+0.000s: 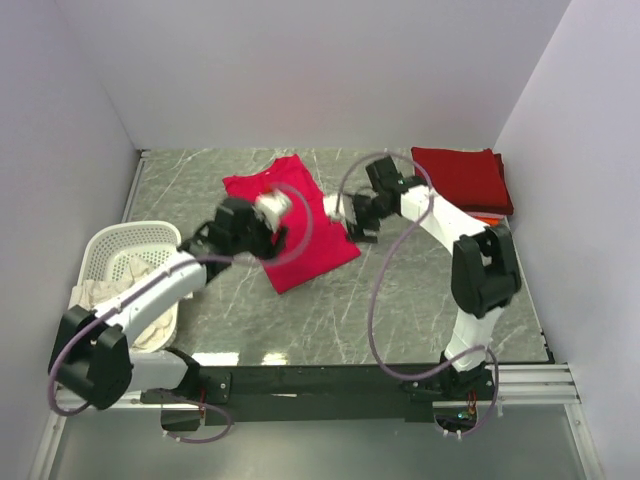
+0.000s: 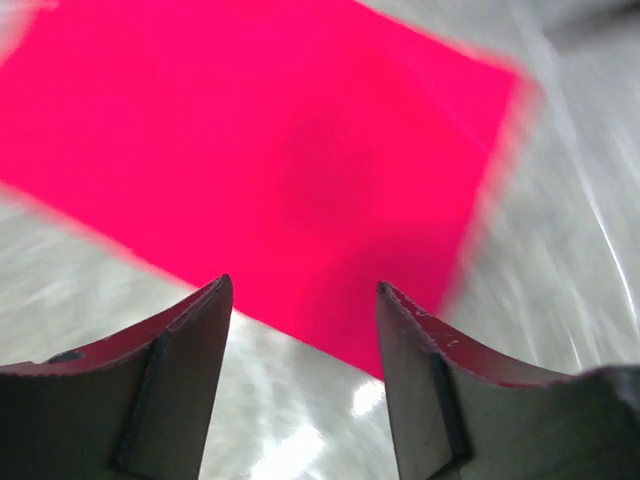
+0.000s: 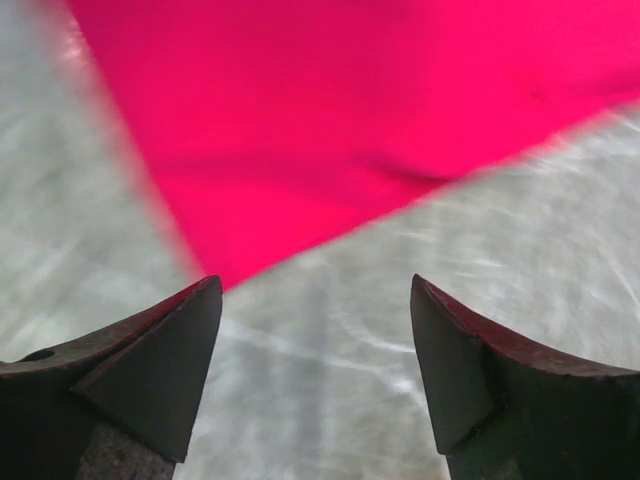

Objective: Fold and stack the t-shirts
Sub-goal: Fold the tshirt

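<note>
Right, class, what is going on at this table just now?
Two robot arms are working on a crimson t-shirt that lies mid-table and looks partly folded. The left gripper and right gripper both hover over its edges, open and holding nothing. A folded maroon stack sits at the far right corner. A white basket at the left holds cream cloth.

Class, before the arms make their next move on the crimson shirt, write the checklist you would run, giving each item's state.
1. Left fingers open and empty: ok.
2. Right fingers open and empty: ok.
3. Crimson t-shirt lying flat on the table: ok.
4. Maroon stack sitting tidy in the far right corner: ok.
5. Shirt edges aligned where the arms cover them: cannot tell.
</note>
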`<control>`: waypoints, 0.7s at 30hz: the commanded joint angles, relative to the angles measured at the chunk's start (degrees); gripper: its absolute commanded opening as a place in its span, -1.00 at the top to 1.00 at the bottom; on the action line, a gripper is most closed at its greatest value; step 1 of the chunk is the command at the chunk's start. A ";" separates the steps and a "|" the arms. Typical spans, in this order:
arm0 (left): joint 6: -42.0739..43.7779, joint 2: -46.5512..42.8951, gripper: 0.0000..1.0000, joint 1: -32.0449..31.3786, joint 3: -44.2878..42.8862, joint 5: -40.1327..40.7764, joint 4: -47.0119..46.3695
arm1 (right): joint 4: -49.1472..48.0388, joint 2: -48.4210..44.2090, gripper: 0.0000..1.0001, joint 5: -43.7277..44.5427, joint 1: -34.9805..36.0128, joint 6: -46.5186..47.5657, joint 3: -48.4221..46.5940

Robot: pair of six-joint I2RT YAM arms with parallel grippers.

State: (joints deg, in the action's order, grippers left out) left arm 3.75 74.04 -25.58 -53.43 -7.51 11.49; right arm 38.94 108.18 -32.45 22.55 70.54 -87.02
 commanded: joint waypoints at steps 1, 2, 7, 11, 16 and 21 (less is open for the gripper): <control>14.51 -3.98 -0.31 -6.40 8.04 -7.69 -0.14 | 3.00 -5.78 -0.66 -4.22 1.18 22.96 9.92; 17.66 -4.43 -0.32 -8.15 9.21 -7.96 -0.41 | 2.03 -5.61 -0.66 -3.42 1.53 23.49 11.51; 19.54 0.22 -0.30 -13.60 11.68 -4.90 -1.90 | -2.72 -3.33 -0.61 -0.26 2.85 22.27 13.63; 19.72 6.54 -0.28 -15.46 11.15 -1.20 -2.78 | -7.20 -2.28 -0.57 3.17 4.08 20.78 15.57; 19.98 9.89 -0.27 -15.37 11.33 1.18 -4.10 | -8.35 0.54 -0.44 6.34 4.70 18.93 13.99; 20.42 12.62 -0.23 -15.55 12.38 4.95 -4.19 | -8.97 1.94 -0.26 7.75 5.23 17.35 13.63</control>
State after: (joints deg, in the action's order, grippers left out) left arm 22.83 85.62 -41.06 -41.63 -5.69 9.15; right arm 31.81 109.14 -26.33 26.98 88.88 -71.94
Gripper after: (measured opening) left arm 0.620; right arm 0.643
